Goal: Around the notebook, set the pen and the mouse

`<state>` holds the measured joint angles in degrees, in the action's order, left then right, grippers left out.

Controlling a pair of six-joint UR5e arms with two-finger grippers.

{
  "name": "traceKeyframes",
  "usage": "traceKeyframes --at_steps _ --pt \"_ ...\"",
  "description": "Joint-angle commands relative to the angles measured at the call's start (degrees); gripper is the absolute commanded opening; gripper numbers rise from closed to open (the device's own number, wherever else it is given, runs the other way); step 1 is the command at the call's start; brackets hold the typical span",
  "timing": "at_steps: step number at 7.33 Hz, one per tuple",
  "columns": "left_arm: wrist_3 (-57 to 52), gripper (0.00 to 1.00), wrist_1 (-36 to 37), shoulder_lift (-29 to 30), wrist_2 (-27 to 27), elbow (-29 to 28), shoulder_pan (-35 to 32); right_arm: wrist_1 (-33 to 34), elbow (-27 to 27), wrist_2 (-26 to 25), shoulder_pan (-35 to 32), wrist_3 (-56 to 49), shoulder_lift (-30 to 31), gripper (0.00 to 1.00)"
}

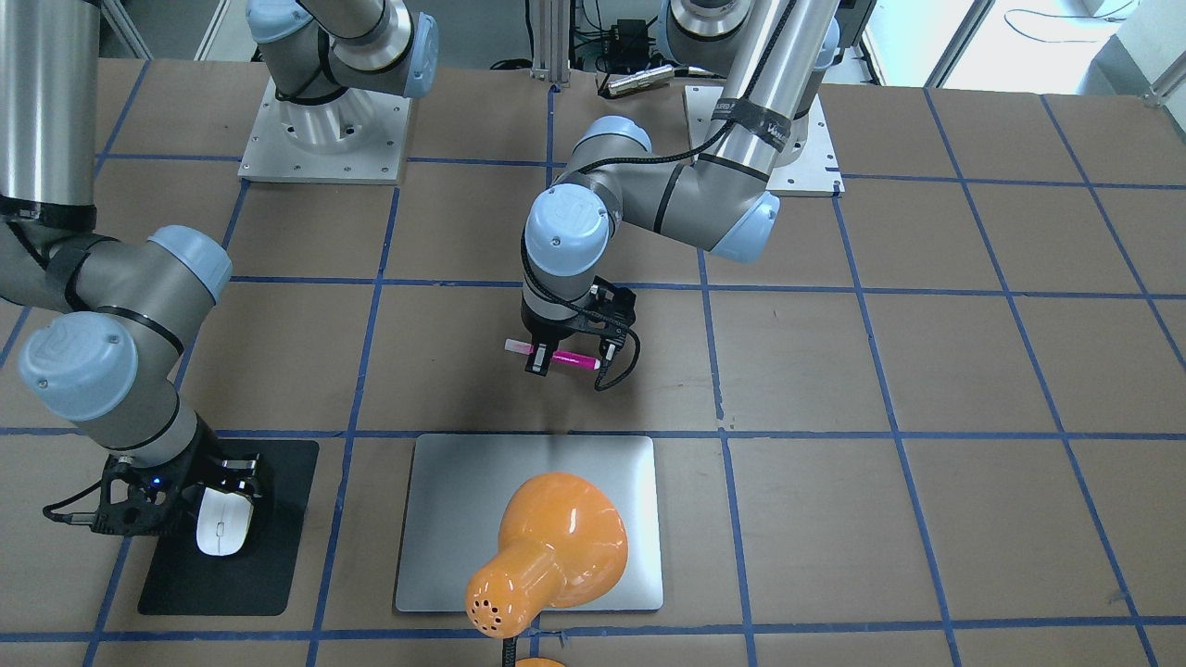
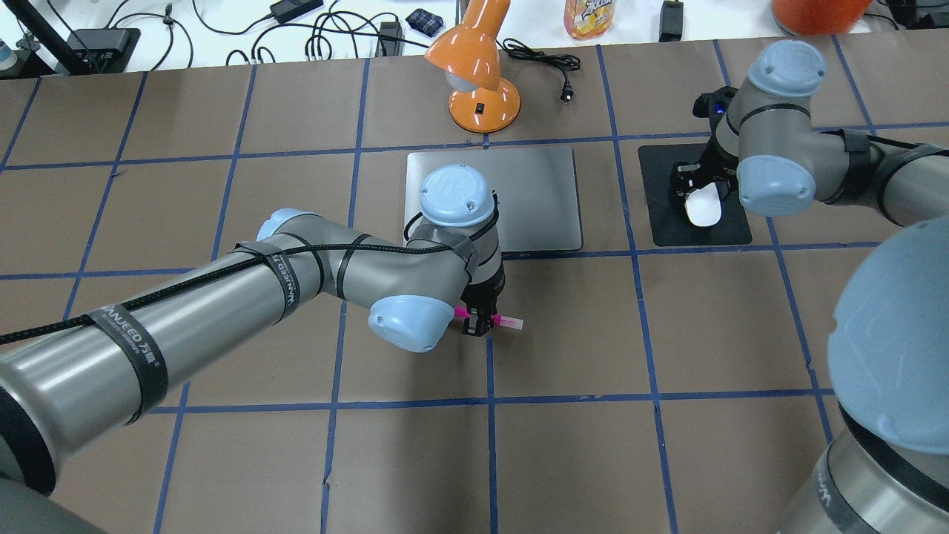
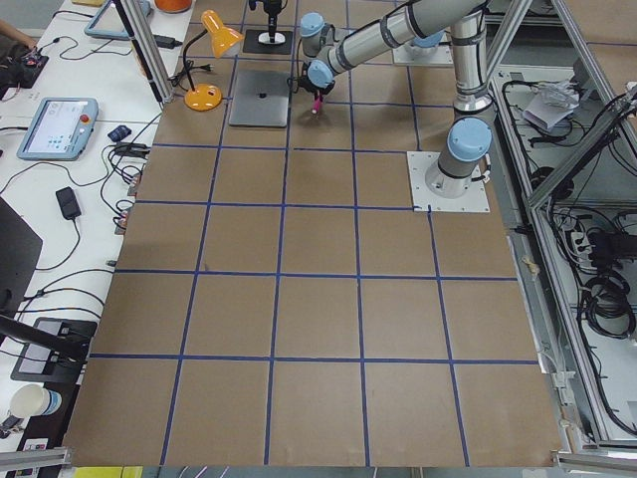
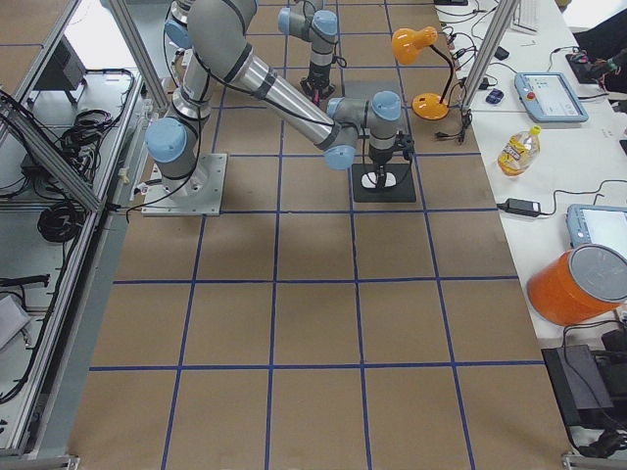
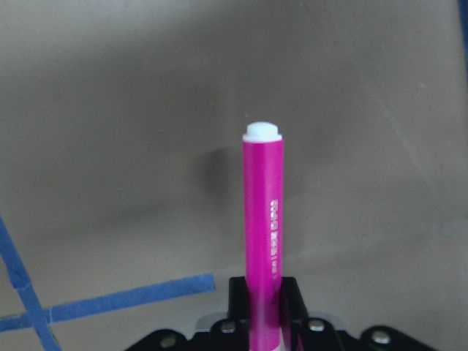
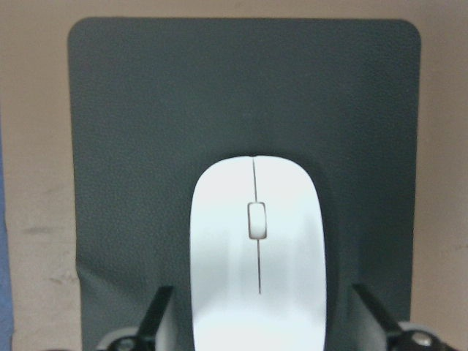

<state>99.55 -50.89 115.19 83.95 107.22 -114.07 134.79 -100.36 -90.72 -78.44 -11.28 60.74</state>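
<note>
The magenta pen (image 1: 567,359) (image 5: 263,219) is held level a little above the table, on the robot's side of the silver notebook (image 1: 445,519) (image 2: 541,193). My left gripper (image 1: 556,363) (image 2: 478,323) is shut on the pen near its pale pink cap. The white mouse (image 1: 220,530) (image 6: 257,256) lies on a black mat (image 1: 232,579) (image 2: 667,222) beside the notebook. My right gripper (image 1: 220,496) (image 6: 263,322) straddles the mouse, open. A gap shows on each side between its fingers (image 6: 156,316) and the mouse.
An orange desk lamp (image 1: 556,547) (image 2: 478,67) stands at the notebook's far edge; in the front-facing view its head covers part of the notebook. The two arm bases (image 1: 324,139) stand at the robot's end. Cables and a bottle (image 2: 589,16) lie beyond the far table edge.
</note>
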Motion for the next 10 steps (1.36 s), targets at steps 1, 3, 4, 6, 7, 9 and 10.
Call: traceKeyframes --at_steps 1,3,4,6,7,9,10 --pt "0.6 1.00 0.4 0.2 0.2 -0.1 0.1 -5.7 0.9 -0.3 0.0 1.3 3.7 1.00" --pt "0.0 1.00 0.2 -1.4 -0.5 -0.5 0.7 -17.7 0.4 -0.3 0.0 1.7 14.9 1.00" --pt "-0.3 1.00 -0.3 -2.4 -0.4 -2.1 2.1 -24.4 0.8 0.4 -0.1 3.1 21.1 1.00" --pt "-14.5 1.00 -7.0 -5.9 -2.8 -4.0 9.3 -33.6 1.1 1.4 -4.1 10.2 29.2 1.00" --pt "-22.9 1.00 -9.6 -8.4 -3.0 -3.8 12.7 -35.9 1.7 1.4 -5.7 12.9 31.8 1.00" --pt "-48.2 1.00 -19.3 -13.6 -2.5 -3.5 20.7 -38.4 3.1 1.1 -8.7 20.0 34.0 1.00" --pt "-58.0 1.00 -24.2 -15.9 -2.4 -3.9 24.9 -38.9 5.0 1.9 -8.7 19.9 33.3 1.00"
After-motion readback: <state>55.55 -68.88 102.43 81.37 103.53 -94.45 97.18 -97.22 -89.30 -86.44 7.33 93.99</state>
